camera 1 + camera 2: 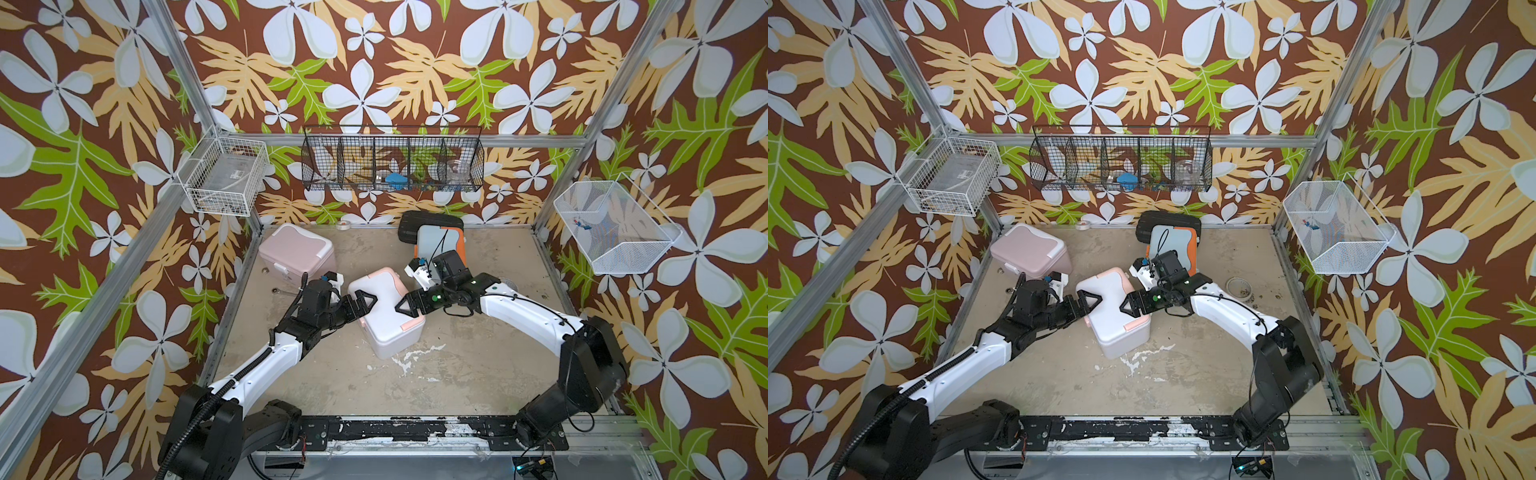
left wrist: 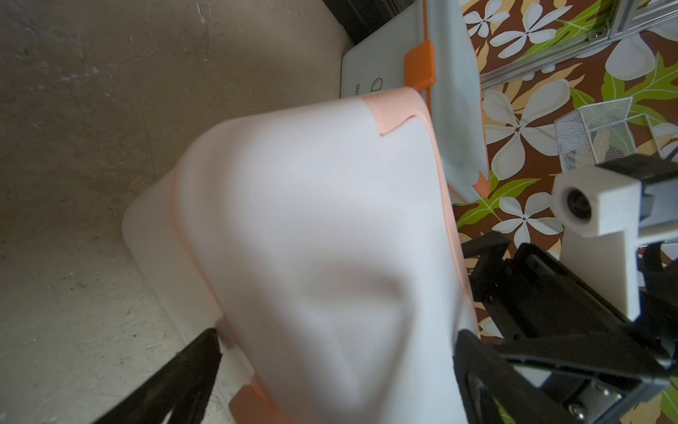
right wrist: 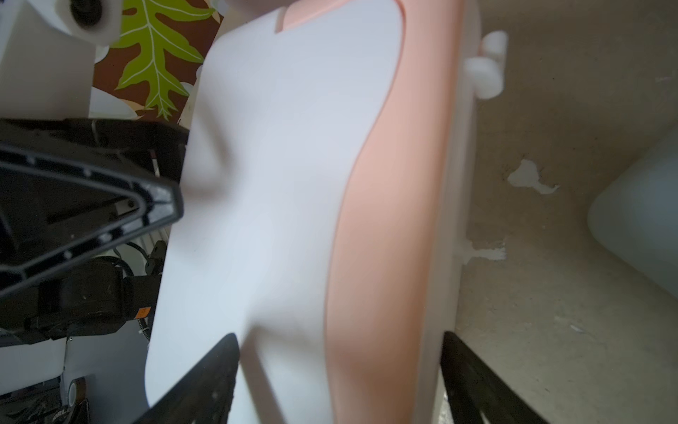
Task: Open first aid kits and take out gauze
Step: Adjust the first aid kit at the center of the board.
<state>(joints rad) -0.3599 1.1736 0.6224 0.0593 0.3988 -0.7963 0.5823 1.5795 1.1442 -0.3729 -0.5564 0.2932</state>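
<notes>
At mid-tabletop, the white kit with peach trim stands with its lid shut; no gauze in sight. Left end effector and right end effector are both spread, straddling opposite ends. Step judged: opening. Next move: brace the base, lift the lid.

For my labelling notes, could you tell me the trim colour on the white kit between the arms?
The trim is peach, clearest in the right wrist view.

The desk is carrying a white kit at centre, a pink kit at ten o'clock, a blue kit touching a black case at one o'clock, a tape roll at twelve.
</notes>
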